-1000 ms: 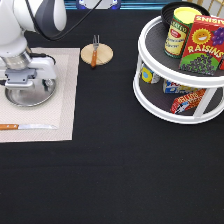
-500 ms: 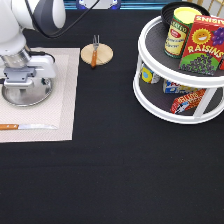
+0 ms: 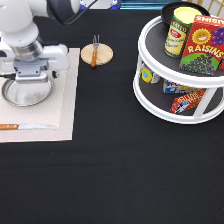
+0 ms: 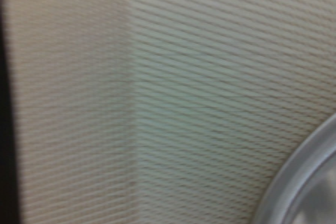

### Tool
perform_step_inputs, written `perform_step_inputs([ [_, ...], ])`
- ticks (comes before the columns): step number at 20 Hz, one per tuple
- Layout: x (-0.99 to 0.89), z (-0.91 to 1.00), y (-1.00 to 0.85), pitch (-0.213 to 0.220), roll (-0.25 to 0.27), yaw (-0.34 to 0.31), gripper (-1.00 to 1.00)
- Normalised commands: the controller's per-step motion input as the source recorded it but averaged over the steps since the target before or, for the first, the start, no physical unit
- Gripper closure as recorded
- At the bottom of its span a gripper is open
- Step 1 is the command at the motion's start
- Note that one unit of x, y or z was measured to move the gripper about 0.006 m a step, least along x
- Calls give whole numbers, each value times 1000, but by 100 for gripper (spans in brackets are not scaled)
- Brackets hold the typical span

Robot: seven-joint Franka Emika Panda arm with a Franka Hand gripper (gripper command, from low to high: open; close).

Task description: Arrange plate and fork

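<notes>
The shiny silver plate (image 3: 20, 93) lies flat on the beige placemat (image 3: 62, 110) at the exterior view's left. My gripper (image 3: 32, 77) hangs just above the plate's far rim, open, with nothing held. The wrist view shows the mat's weave (image 4: 187, 100) and a curved piece of the plate's rim (image 4: 304, 175). The fork (image 3: 94, 48), with metal tines and a brown handle, rests across a small round wooden disc (image 3: 102, 55) on the black table, to the right of the mat and apart from the gripper.
A wooden-handled knife (image 3: 25, 126) lies along the mat's near edge. A white two-tier round rack (image 3: 170, 107) at the exterior view's right holds a can (image 3: 177, 30), a raisins box (image 3: 202, 45) and packets below.
The gripper has risen a little above the plate. The plate stays in place on the mat. Fork and knife have not moved.
</notes>
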Motion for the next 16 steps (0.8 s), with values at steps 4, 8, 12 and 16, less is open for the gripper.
perform_step_inputs([
  [4, -716, 190, 736, -123, -182, 0, -100],
  [8, -692, 93, 739, -125, -193, 0, -100],
  [12, -692, 9, 734, -122, -193, 0, -100],
  [16, -764, -70, 683, -122, -173, 0, -100],
])
